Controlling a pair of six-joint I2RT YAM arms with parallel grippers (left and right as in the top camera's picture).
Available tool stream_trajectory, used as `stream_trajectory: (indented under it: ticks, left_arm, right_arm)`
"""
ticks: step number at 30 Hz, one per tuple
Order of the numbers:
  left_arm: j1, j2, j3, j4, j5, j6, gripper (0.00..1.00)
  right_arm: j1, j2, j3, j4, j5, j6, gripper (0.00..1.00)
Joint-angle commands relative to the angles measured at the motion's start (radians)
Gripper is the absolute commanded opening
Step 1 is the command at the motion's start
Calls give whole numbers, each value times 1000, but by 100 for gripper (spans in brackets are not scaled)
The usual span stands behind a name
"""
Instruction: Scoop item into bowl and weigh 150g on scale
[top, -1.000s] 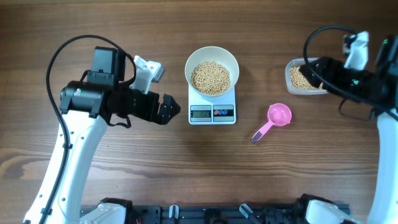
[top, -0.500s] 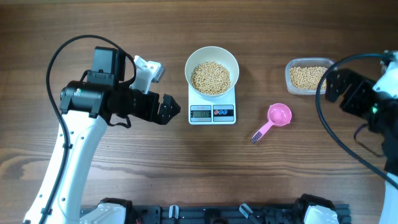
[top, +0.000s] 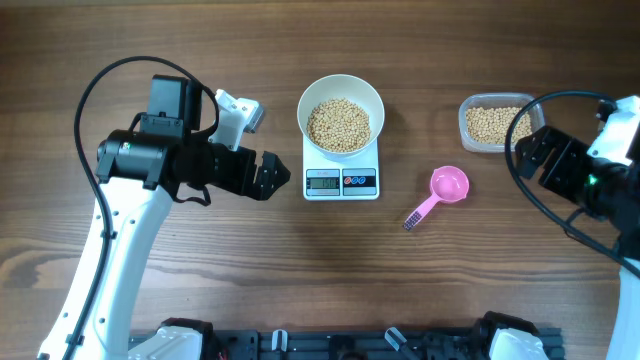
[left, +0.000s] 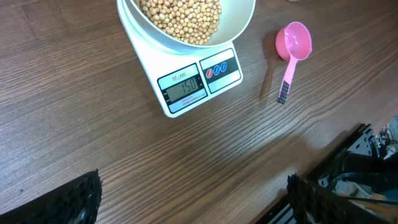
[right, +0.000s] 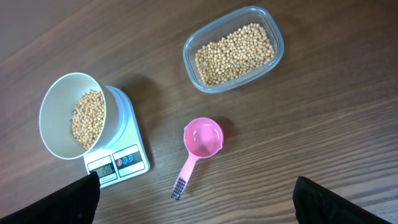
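Observation:
The white bowl (top: 341, 86) stands on the scale (top: 341, 181) at the table's middle and holds a heap of tan beans (top: 338, 124). In the left wrist view the scale's display (left: 183, 87) reads 150. My left gripper (top: 275, 178) hovers just left of the scale, open and empty; its fingertips (left: 81, 199) frame bare wood. My right gripper (top: 527, 158) hangs open and empty to the right of the pink scoop (top: 447, 186). In the right wrist view the bowl (right: 62, 106), scale (right: 118, 162) and scoop (right: 202, 140) lie ahead of the wide-apart fingers (right: 323, 199).
A clear plastic tub (top: 465, 122) with more beans (top: 492, 124) sits at the back right, just beyond the right gripper. The empty scoop lies flat, handle pointing to the near edge. A black rail (top: 340, 345) runs along the table's near edge.
My right arm has pulled back from over the tub toward the near right, and its jaws have widened. The left arm, bowl, scale and scoop have not moved.

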Motion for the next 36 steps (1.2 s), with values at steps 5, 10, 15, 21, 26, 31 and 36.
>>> stream_trajectory:
  ticks: [5,10,15,21,26,31,36]
  left_arm:
    - [-5,-17,5,0,19,20,100]
    - [-5,-17,5,0,19,20,100]
    - [-5,-17,5,0,19,20,100]
    - [-5,-17,5,0,19,20,100]
    - [-5,-17,5,0,19,20,100]
    - [-5,-17,5,0,19,20,100]
    - [-5,-17,5,0,19,20,100]
  right_arm:
    - [-5,13,10,0,16,-2,100]
    - [-5,-14,10,29,16,-20,100]
    - [-5,-37,10,77,32,-75,100]
    - [-5,-75,9,105,72,-99,100]
    - [-5,-151,-21,205,80,-143,100]
    - [-5,-270,-159,372,79,-158,100]
    - [-5,-417,-380,558,76,-158,100]
